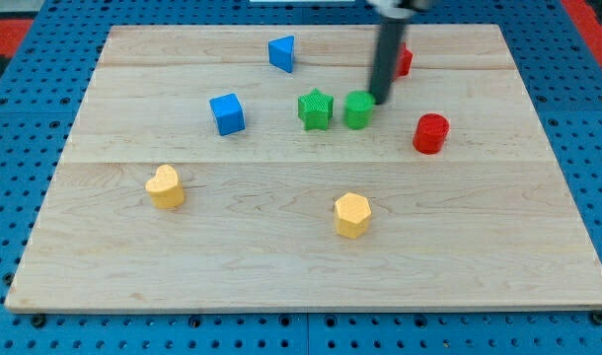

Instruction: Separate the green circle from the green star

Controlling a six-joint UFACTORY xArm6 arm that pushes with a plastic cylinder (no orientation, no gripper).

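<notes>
Place: a robotics lab or test bench.
Table (311, 247): a pale wooden board of glued planks, used as a work surface.
Base (15, 330): blue perforated panel with a regular grid of holes under the board.
Props: small coloured plastic blocks scattered about, like the yellow hexagon (351, 214).
Machine: a dark rod (386, 54) reaching down from the view's top.

Single camera view, raised, looking down at an angle across the wooden board (311, 247). Whole board fits in frame, its far edge at the view's top. Blue pegboard (15, 177) borders it. Moderate distance.
</notes>
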